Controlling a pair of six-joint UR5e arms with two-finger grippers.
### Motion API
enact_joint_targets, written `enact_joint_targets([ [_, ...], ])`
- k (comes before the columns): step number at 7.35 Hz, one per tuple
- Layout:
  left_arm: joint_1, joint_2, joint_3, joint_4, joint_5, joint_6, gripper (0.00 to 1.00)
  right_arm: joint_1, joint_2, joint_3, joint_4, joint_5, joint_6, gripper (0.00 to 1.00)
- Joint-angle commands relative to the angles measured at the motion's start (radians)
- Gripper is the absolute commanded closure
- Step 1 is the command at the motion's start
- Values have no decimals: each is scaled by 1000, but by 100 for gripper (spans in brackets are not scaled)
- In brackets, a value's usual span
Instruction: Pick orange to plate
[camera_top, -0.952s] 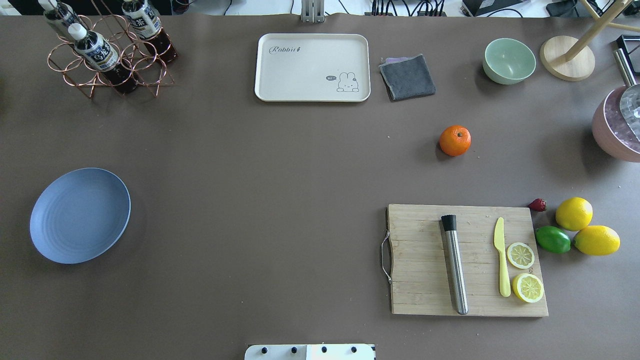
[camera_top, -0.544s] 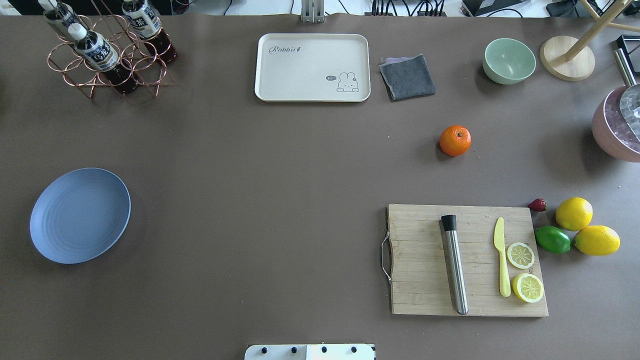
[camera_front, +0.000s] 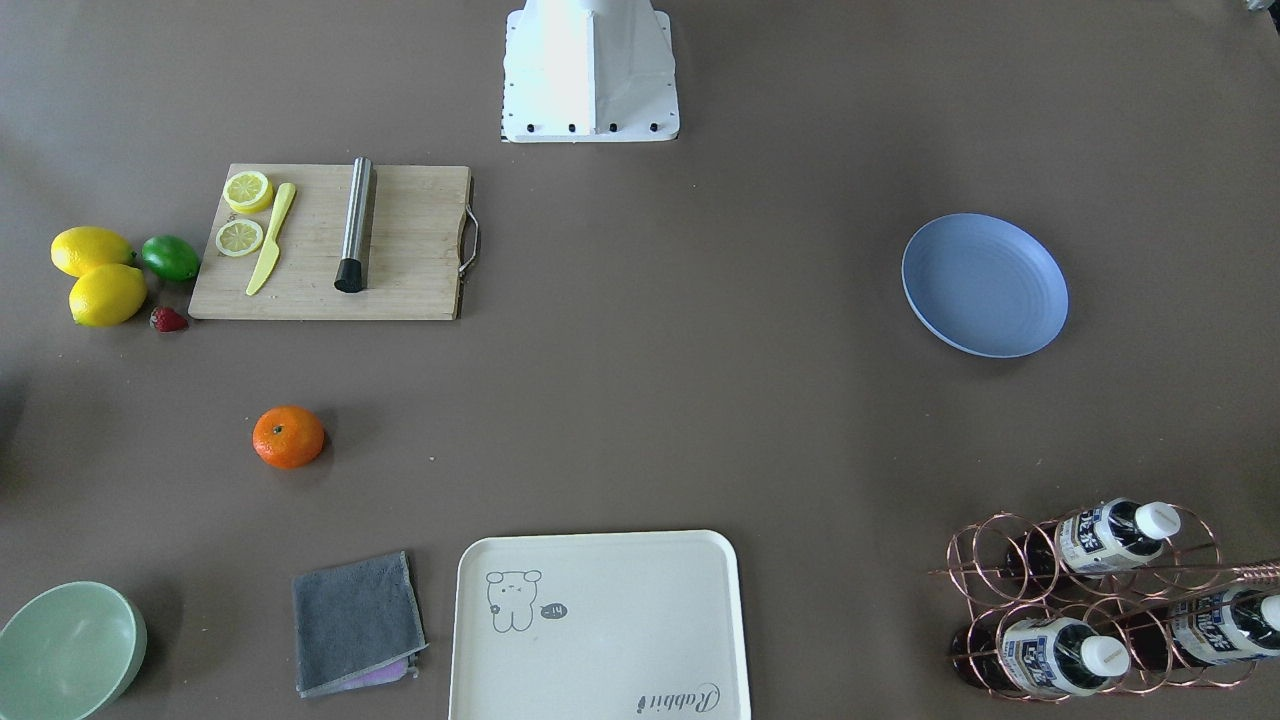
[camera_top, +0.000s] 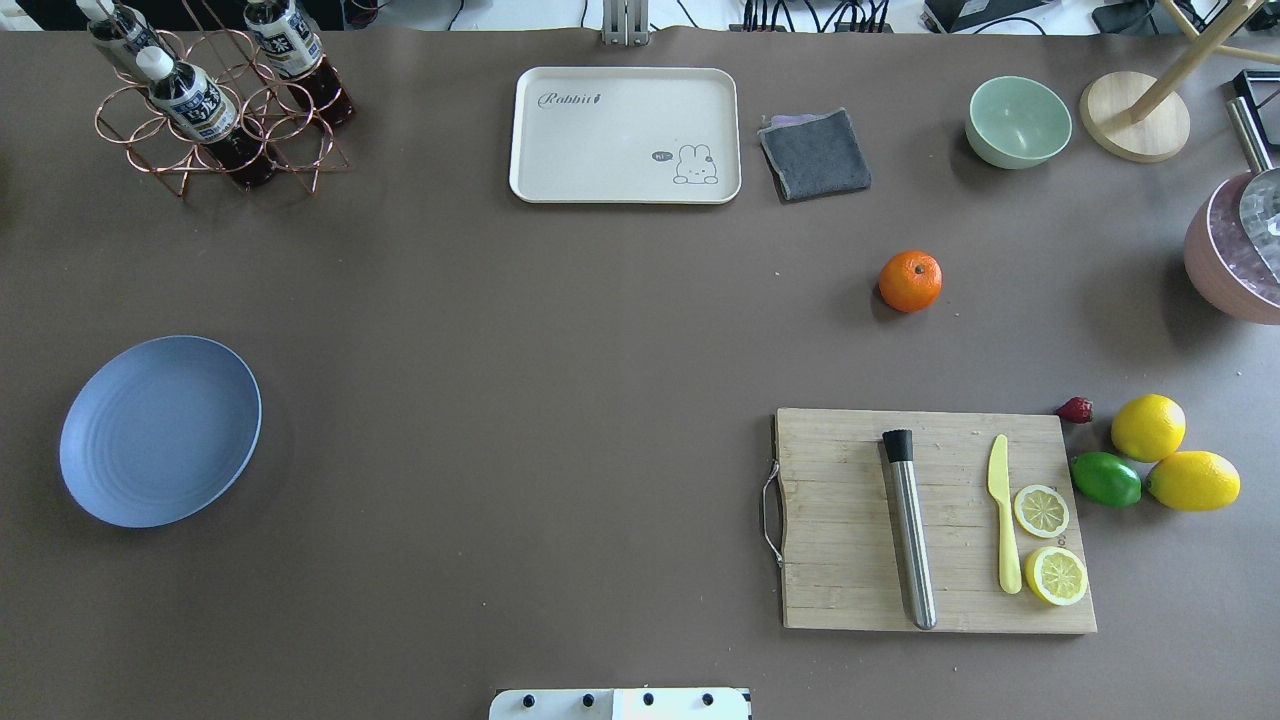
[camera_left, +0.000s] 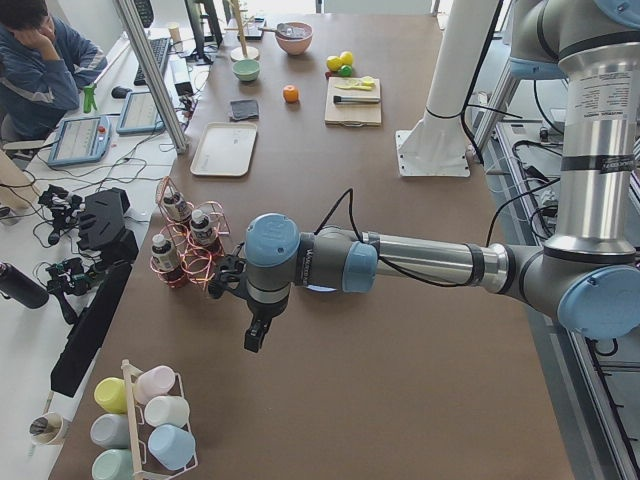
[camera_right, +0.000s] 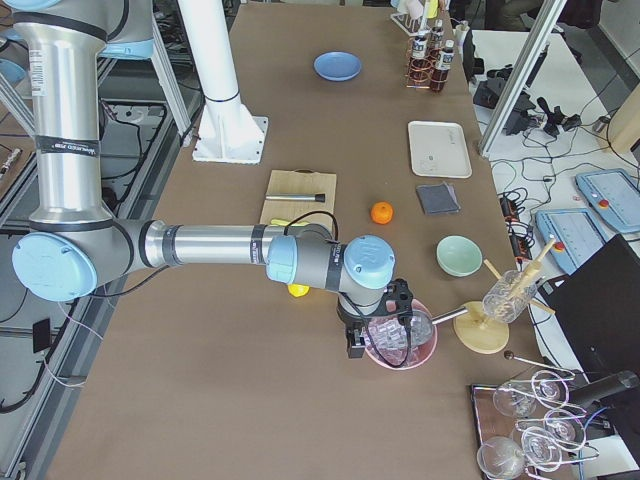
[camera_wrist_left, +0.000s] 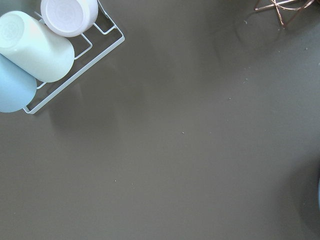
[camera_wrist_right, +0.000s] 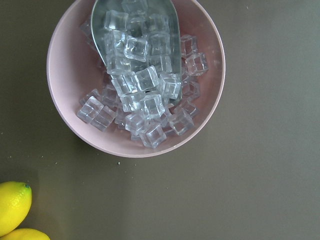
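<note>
The orange (camera_top: 910, 281) sits alone on the brown table, right of centre and beyond the cutting board; it also shows in the front view (camera_front: 288, 437). Far off on the left side lies the blue plate (camera_top: 160, 430), with nothing on it. Neither gripper appears in the overhead or front views. In the exterior left view the left gripper (camera_left: 257, 338) hangs over bare table near the bottle rack. In the exterior right view the right gripper (camera_right: 354, 346) hovers by the pink bowl of ice. Whether either is open or shut, I cannot tell.
A wooden cutting board (camera_top: 935, 520) carries a steel muddler, a yellow knife and lemon slices. Two lemons (camera_top: 1148, 427), a lime (camera_top: 1105, 479) and a strawberry lie beside it. Cream tray (camera_top: 625, 135), grey cloth (camera_top: 815, 153), green bowl (camera_top: 1018, 121) and bottle rack (camera_top: 215, 100) line the far edge.
</note>
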Motion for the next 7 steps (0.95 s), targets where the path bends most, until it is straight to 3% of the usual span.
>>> enact_joint_targets([
  [1,-2,13,17,-105,-9,5,1,0,0,9,6,6,-3,0],
  [3,19,10,26,-176,-42,-6,1,-3,0,12,128,8,4,0],
  [5,121,2,23,-228,-98,-186,2,-11,-11,52,144,15,62,0],
  [7,270,69,56,-513,-84,-529,2,-96,-11,124,146,6,286,0],
])
